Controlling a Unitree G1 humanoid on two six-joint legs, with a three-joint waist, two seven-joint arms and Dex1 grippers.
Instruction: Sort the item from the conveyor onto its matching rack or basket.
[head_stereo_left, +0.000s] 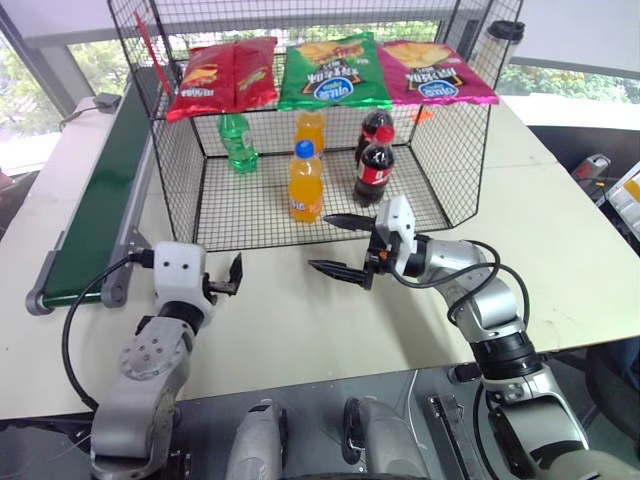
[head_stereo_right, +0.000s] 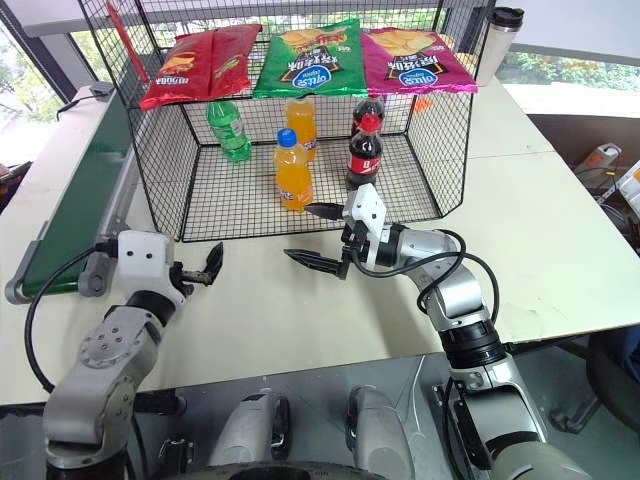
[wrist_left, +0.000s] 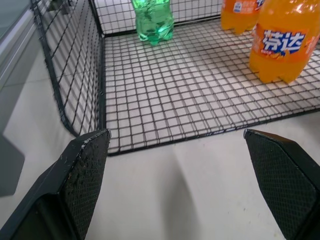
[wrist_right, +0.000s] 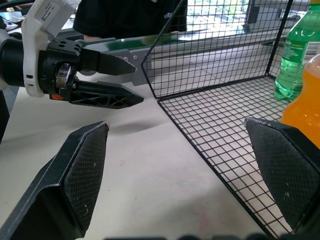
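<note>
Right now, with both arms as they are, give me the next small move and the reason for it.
Probably swing the left gripper toward the conveyor, ready to take any item that comes there. It is the nearer one, open and holding nothing, above the table by the belt's near end. The right gripper, also open, sits in front of the cage.

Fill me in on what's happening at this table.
Nothing is being held. The left gripper and right gripper both hang open over the white table, just outside the open front of the wire cage. A green bottle, orange sodas and colas stand inside. The conveyor runs along the cage's left side.
</note>
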